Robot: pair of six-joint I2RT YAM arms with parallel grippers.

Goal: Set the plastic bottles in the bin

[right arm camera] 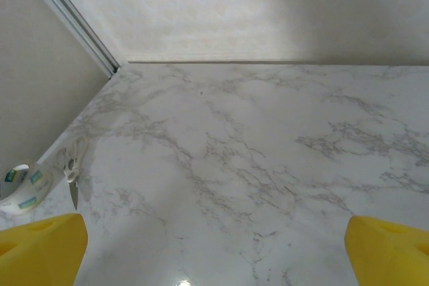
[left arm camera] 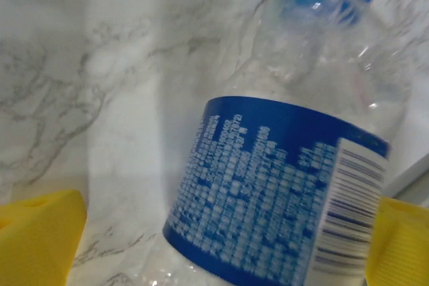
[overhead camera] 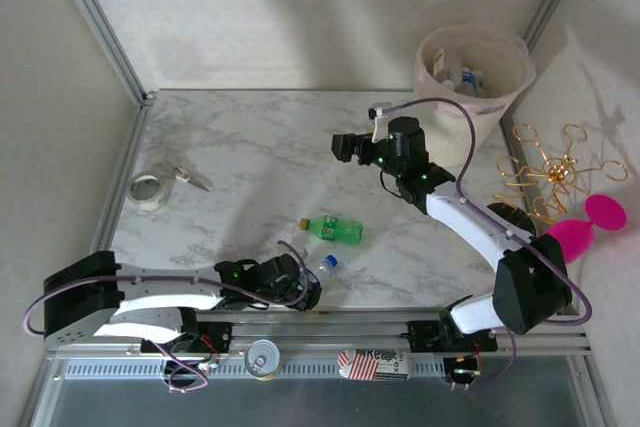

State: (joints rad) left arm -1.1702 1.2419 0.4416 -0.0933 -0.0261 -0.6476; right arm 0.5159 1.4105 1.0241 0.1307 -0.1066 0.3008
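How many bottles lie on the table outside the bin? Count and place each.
2. A green bottle lies mid-table; a clear blue-capped bottle lies near the front, at the left gripper, jaws open. Others may be hidden.

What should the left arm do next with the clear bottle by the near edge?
Probably close the left gripper on the clear blue-labelled bottle: its jaws stand open with the yellow fingers on either side of the label, so it looks framed for a grasp before carrying it to the bin.
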